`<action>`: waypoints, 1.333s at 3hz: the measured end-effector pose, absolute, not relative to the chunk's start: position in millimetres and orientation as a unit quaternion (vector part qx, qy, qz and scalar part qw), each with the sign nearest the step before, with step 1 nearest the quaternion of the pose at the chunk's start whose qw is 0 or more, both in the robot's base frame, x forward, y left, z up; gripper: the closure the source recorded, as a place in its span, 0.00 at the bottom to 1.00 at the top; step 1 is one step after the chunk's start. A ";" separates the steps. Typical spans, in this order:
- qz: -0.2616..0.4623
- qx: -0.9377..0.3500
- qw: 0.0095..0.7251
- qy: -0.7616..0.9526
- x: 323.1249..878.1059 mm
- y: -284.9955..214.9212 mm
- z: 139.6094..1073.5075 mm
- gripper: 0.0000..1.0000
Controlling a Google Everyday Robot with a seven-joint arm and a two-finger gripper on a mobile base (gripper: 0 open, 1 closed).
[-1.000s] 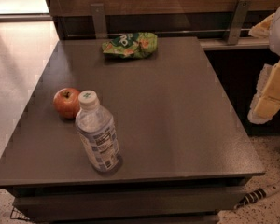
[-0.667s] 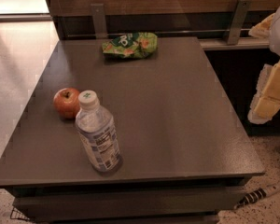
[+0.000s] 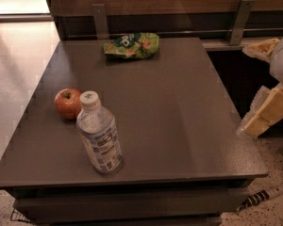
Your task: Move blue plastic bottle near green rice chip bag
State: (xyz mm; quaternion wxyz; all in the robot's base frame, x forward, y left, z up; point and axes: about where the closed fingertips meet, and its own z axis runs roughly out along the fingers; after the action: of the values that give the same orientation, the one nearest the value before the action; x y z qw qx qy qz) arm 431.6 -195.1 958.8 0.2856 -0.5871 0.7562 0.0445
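The blue plastic bottle (image 3: pixel 99 133) stands upright near the front left of the dark table (image 3: pixel 179 107); it has a white cap with a green mark and a blue-and-white label. The green rice chip bag (image 3: pixel 132 45) lies at the table's far edge, left of centre, well apart from the bottle. My gripper (image 3: pixel 266 114) hangs off the table's right side, at the frame's right edge, away from both objects and holding nothing that I can see.
A red apple (image 3: pixel 68 103) sits just left of the bottle, almost touching it. A wooden wall with two metal brackets (image 3: pixel 100 20) runs behind the table. A pale grey ledge (image 3: pixel 221 44) adjoins the table's far right. Speckled floor lies to the right and pale floor to the left.
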 end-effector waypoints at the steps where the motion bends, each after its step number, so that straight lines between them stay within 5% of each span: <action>1: 0.105 -0.585 0.339 0.729 429.9 -178.3 934.9 0.00; 4: 0.357 -0.528 0.470 0.611 414.4 -67.6 946.6 0.00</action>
State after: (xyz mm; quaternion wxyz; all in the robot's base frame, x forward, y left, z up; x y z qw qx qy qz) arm 414.4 -67.6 946.6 0.4698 -0.5277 0.6111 0.3568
